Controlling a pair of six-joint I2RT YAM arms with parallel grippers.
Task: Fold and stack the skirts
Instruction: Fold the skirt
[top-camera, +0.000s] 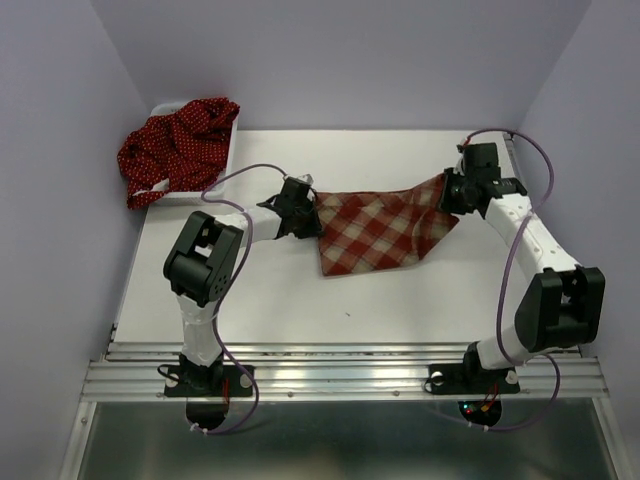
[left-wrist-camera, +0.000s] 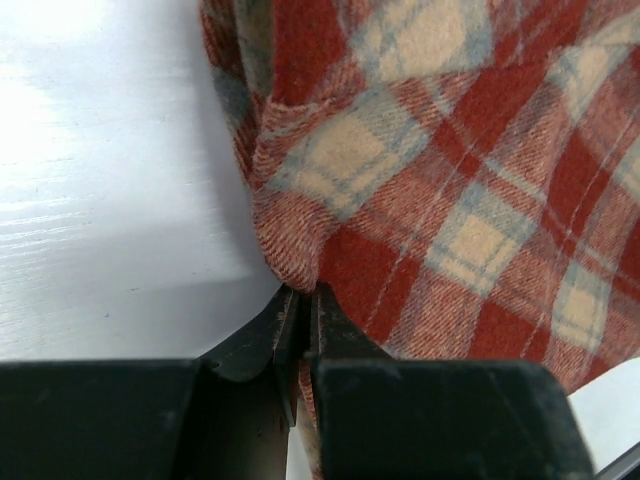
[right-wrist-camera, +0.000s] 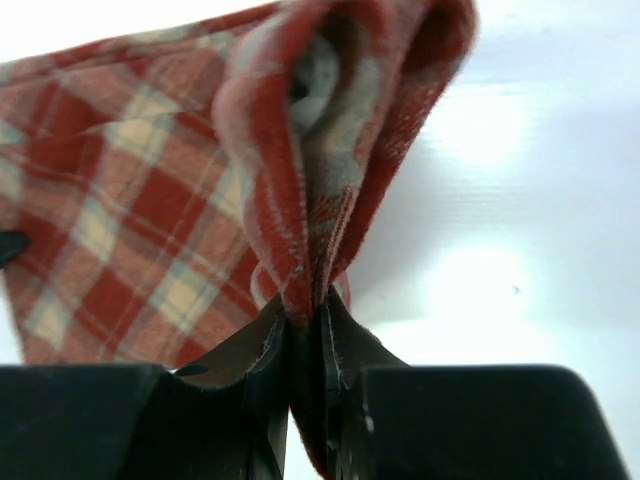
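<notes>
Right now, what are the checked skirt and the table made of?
The plaid skirt looks like soft woven cloth, maybe flannel or wool: fuzzy surface, diagonal weave lines. The table looks smooth, hard and white, slightly glossy from the glare; maybe painted board.

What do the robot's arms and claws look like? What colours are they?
The left arm and the right arm are white tubes with chunky black joints. A thin purple cable loops along each one. The left claw and the right claw are black, each with two flat fingers. Both arms stand on black bases.
</notes>
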